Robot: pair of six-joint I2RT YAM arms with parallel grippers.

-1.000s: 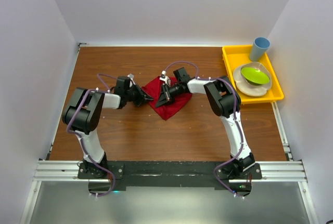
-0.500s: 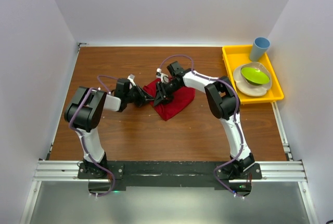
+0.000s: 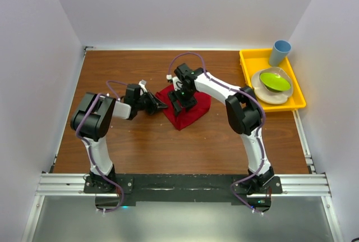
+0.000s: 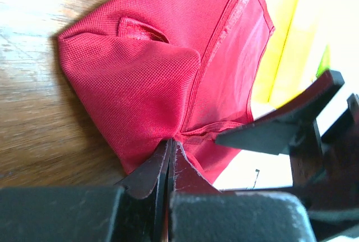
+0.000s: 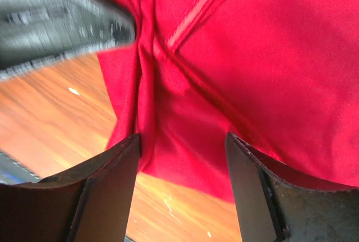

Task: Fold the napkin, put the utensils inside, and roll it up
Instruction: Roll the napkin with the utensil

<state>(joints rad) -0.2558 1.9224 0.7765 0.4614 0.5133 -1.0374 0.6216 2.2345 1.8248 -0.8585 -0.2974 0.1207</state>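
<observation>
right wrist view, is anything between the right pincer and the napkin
Nothing visible. The right pincer hangs open right above the napkin, with red cloth and bare table showing between its fingers. The left pincer is shut on the napkin's left edge, off to the side and not in the way.

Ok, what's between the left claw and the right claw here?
Only the red napkin. The top view shows the left claw shut on its left edge and the right claw open above its middle, nothing else between them.
</observation>
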